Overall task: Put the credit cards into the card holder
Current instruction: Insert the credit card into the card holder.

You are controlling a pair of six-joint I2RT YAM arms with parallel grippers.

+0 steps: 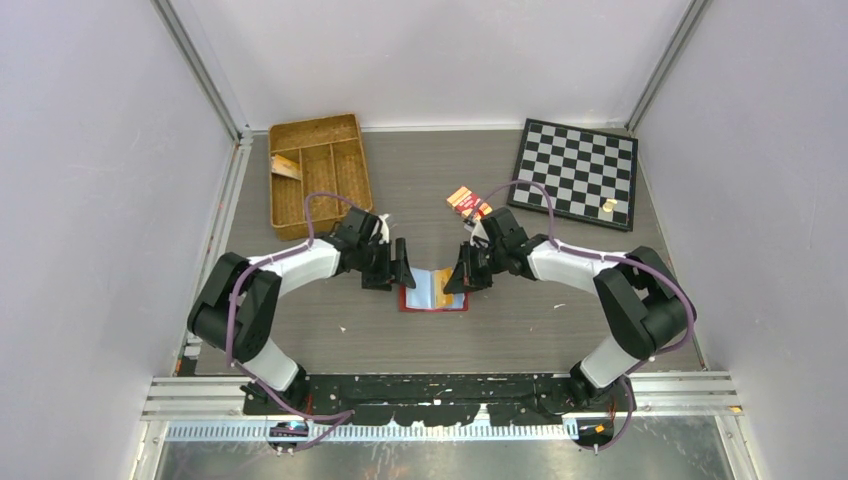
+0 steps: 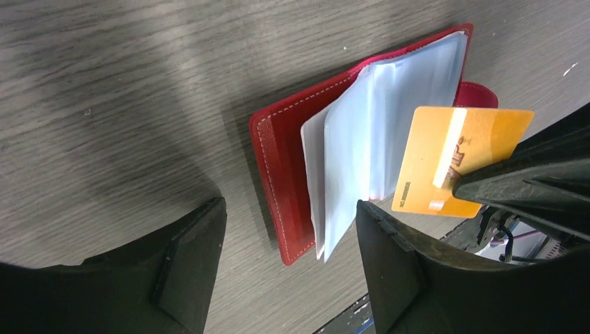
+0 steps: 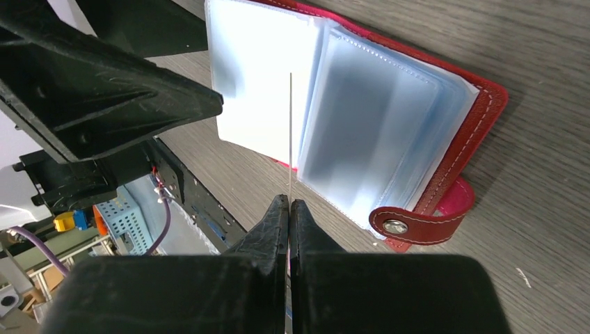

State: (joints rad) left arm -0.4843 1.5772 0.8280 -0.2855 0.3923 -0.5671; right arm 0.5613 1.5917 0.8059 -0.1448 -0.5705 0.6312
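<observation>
The dark-red card holder (image 1: 432,303) lies open on the table between both arms, its clear bluish sleeves (image 2: 389,132) fanned up. My right gripper (image 3: 289,202) is shut on an orange-yellow credit card (image 2: 456,160). The card hangs just above the sleeves and shows edge-on as a thin line (image 3: 290,125) in the right wrist view. My left gripper (image 2: 290,205) is open, its jaws standing either side of the holder's near corner (image 2: 292,243) and touching nothing. The snap tab (image 3: 417,221) lies at the holder's right edge.
A brown wicker divided tray (image 1: 320,172) stands at the back left. A chessboard (image 1: 577,172) lies at the back right. An orange-and-red banded pack (image 1: 468,202) sits just behind my right gripper (image 1: 458,276). My left gripper (image 1: 398,268) is close to the right one.
</observation>
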